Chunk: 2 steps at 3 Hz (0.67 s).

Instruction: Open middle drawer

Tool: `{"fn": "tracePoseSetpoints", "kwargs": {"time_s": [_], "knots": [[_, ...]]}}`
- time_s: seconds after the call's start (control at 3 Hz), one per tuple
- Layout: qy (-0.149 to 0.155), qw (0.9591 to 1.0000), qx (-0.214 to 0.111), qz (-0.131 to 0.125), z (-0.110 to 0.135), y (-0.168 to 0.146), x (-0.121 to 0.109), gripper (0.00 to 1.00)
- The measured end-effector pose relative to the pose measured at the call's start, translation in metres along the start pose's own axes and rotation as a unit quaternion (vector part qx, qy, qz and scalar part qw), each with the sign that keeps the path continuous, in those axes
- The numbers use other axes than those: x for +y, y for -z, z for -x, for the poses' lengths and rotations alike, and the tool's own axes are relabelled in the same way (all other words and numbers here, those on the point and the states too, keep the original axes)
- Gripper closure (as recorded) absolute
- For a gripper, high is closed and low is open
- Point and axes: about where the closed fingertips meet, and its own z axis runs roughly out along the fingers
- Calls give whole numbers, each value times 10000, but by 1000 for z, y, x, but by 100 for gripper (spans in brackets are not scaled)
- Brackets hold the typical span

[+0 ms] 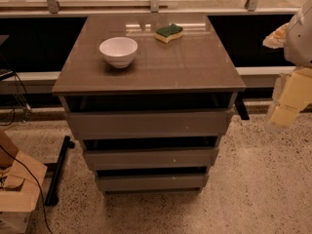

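The middle drawer [150,158] is a flat grey-brown front, second of three in a glossy-topped cabinet [146,77], with a dark gap above it. The taller top drawer front [146,125] sits above it and the smallest bottom front [152,182] below it. My gripper [287,106] hangs at the right edge of the camera view, pale yellow and white, to the right of the cabinet and well above the top drawer's height. It is apart from the cabinet and holds nothing that I can see.
A white bowl [118,51] and a green-and-yellow sponge [169,32] lie on the cabinet top. A cardboard box [17,189] and black cables stand at the lower left. A black bar [58,169] lies on the speckled floor left of the cabinet.
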Motion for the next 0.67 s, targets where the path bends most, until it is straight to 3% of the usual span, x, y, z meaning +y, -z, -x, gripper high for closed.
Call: {"fn": "tracePoseSetpoints", "kwargs": {"time_s": [0.67], "knots": [[145,9999,14,-24,4,-5,4,0]]}}
